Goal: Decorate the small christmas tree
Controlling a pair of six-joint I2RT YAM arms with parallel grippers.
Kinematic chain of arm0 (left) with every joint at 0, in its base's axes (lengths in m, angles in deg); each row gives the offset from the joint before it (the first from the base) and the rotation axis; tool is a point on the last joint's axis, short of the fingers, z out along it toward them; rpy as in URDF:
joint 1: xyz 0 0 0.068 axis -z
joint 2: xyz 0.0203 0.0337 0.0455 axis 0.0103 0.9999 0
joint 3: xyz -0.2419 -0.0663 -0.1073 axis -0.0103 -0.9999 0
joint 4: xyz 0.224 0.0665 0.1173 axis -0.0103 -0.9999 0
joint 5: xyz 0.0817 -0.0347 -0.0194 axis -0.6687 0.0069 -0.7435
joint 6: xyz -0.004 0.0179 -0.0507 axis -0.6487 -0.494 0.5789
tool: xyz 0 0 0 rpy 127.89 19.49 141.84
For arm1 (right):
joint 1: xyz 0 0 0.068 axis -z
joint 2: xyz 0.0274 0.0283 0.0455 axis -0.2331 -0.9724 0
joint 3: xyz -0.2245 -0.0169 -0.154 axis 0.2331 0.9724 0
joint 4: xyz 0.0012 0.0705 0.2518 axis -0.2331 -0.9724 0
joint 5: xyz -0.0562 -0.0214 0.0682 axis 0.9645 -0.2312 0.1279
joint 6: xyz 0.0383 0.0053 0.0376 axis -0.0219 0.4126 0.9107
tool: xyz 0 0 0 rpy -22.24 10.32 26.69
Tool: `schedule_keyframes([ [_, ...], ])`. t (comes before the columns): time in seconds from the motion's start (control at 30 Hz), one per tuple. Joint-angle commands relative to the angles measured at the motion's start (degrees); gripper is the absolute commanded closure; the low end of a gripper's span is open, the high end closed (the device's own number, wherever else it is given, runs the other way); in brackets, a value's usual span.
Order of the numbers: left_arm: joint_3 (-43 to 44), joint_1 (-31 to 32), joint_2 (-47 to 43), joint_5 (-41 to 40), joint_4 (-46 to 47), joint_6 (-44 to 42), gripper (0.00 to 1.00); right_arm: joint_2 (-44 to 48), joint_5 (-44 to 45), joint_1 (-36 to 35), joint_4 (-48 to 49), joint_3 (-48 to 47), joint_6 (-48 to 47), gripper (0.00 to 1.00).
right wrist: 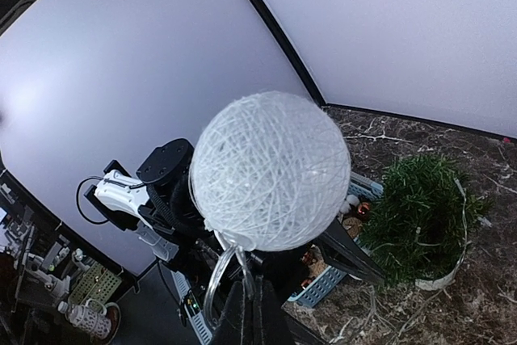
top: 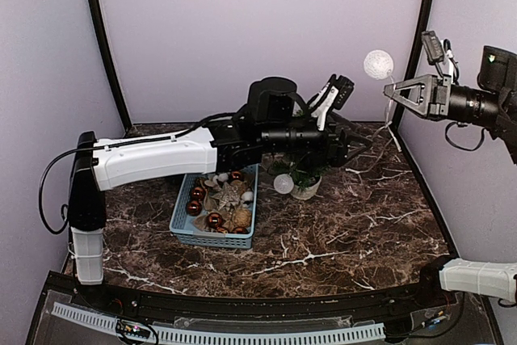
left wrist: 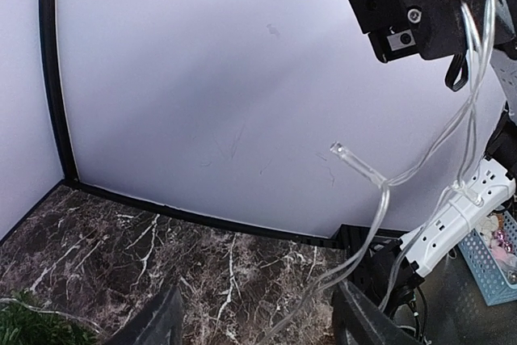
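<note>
Draping the light string (left wrist: 381,195) over the small christmas tree (right wrist: 420,212), which stands near the table's middle, just beside the blue basket (top: 212,240). The right gripper (right wrist: 252,313), pressed together, pinches the string under its white yarn ball (right wrist: 271,171), high above the far right corner. The left gripper (left wrist: 258,321) is spread around the slack wire. It should close low on the wire, and both ends should then descend evenly. The right wrist and top views show the pinch, and only the left wrist view shows the wire between the spread fingers.
</note>
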Motion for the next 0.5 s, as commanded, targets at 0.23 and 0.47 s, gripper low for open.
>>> schedule_keyframes([
  [0.23,2.87,1.53,2.78,-2.43,1.77,-1.39,0.46,1.49,-1.95,-0.4,2.49,0.59,0.02,1.0],
  [0.47,3.06,1.69,3.37,-4.96,3.06,-1.14,0.84,2.04,-1.4,-0.37,2.04,1.57,0.02,1.0],
])
